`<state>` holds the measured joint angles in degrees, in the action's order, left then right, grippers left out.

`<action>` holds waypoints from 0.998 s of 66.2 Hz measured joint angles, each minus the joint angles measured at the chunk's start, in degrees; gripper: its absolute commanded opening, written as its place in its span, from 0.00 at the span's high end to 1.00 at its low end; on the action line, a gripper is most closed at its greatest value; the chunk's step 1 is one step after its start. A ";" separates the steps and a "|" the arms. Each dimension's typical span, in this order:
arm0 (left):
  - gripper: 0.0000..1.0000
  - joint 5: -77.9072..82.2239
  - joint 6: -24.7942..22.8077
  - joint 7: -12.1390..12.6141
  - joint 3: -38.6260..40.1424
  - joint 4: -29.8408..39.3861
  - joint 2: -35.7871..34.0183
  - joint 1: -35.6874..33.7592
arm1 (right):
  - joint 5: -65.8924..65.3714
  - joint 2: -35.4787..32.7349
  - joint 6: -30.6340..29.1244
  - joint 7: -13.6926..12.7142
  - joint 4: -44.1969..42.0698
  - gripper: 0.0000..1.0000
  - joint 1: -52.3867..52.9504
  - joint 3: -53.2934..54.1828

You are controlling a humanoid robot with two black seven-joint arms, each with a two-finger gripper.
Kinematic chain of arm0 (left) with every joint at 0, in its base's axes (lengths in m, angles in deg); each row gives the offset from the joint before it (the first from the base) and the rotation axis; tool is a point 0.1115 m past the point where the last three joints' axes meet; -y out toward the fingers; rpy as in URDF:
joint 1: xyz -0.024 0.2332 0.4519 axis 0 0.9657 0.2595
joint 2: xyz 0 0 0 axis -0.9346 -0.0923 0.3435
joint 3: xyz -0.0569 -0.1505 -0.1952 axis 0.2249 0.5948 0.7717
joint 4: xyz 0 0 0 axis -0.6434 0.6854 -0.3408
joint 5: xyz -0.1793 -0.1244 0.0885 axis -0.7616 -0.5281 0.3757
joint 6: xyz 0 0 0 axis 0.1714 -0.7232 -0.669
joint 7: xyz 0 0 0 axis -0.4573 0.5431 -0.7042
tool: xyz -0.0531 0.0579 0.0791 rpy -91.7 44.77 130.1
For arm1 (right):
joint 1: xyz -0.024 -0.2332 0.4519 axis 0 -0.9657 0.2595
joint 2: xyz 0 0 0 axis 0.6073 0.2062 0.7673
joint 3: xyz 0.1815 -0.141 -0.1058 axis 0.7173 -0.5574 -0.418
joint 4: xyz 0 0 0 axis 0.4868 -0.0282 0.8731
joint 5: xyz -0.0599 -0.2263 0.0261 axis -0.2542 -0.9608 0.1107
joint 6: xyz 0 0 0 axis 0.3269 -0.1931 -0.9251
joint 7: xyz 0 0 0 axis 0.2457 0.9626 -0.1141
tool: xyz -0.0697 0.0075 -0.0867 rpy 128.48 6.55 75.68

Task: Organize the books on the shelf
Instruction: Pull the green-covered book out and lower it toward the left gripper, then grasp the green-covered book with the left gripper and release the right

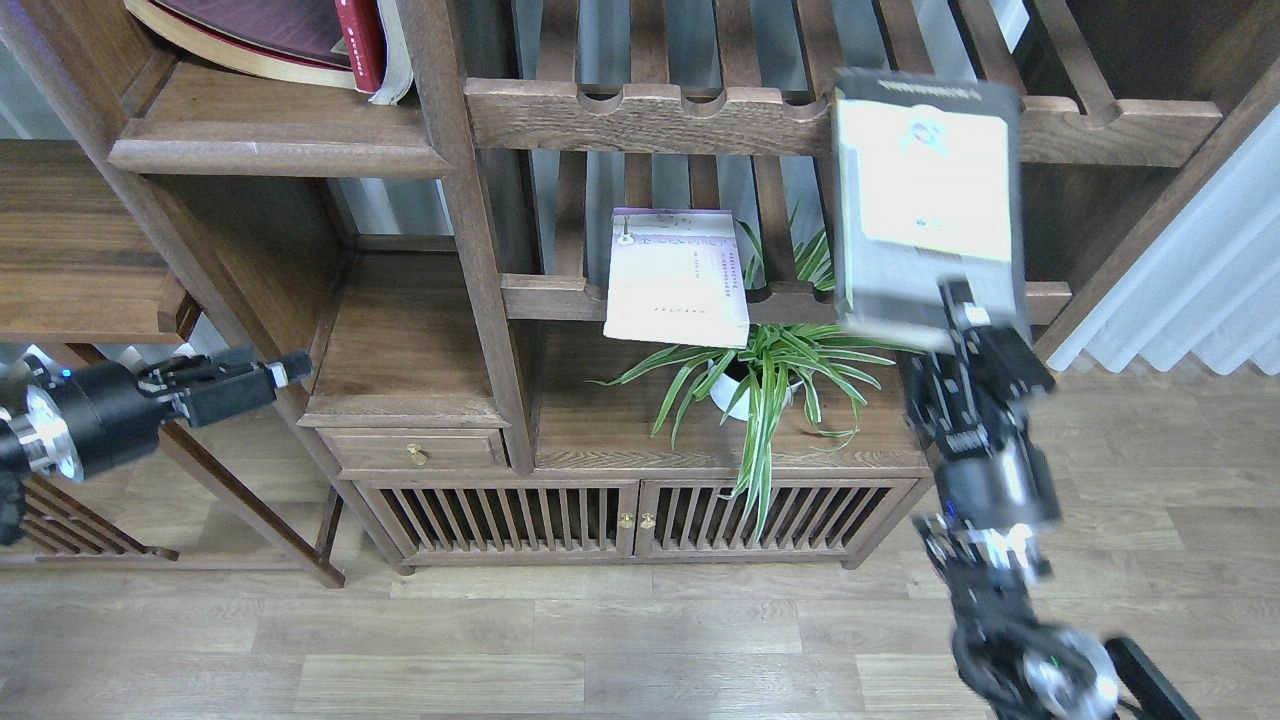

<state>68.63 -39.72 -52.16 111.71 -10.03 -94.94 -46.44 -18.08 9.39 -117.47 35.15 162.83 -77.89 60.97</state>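
Across the head view, a dark-brown wooden shelving unit is seen, with slatted racks (840, 120) bearing notched front rails in its middle and right bays. On the lower slatted rack, a thin pale lavender-white paperback (678, 277) is laid flat, its near edge overhanging the rail. Just below and to the right of it, a green spider plant in a white pot (765, 375) is set on the wooden cabinet counter (600, 440), its leaves spreading beneath the overhanging book and down over the slatted cabinet doors (640, 515).

At upper left, the solid flat dark-brown wooden shelf with a thick rounded lip (275, 145) is seen; a dark red paperback (300, 40) is resting on it, leaning and partly cut off by the frame's top edge.

On the right, a thick yellow-green and grey-black paperback (925, 190) is held upright in front of the racks, somewhat blurred, gripped at its lower edge by the black right hand (965, 320), which is closed on it. This book is well apart from the solid shelf, with an upright post between them.

At lower left, the black left hand (270, 375) is pointed toward the unit's side, nothing being held; whether its fingers are parted cannot be told.
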 measured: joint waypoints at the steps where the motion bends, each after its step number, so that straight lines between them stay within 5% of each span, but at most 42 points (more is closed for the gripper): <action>1: 0.00 0.01 0.00 0.00 0.03 -0.11 0.23 0.03 | 0.36 -0.43 0.00 0.00 -0.08 0.94 -0.49 0.03; 20: 0.00 0.33 0.00 -0.12 0.79 -4.93 9.46 5.96 | 2.04 -4.10 0.01 -0.85 -3.44 0.94 -6.58 -2.57; 49: 0.00 -12.42 0.00 -2.03 2.94 -5.53 34.82 23.81 | -0.25 -1.28 0.02 -4.04 -11.63 0.94 -1.76 -25.45; 59: 0.00 -15.48 0.00 -5.00 -0.02 -2.82 36.20 25.94 | -1.03 1.71 0.02 -6.60 -14.11 0.93 -0.36 -30.05; 66: 0.02 -16.34 0.00 -9.22 -4.52 -1.77 35.93 26.47 | -1.18 3.26 0.01 -7.80 -14.66 0.92 0.08 -32.74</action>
<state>52.29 -39.72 -61.38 107.20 -11.80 -59.01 -19.97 -19.26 12.65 -117.46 27.35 148.17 -77.81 28.24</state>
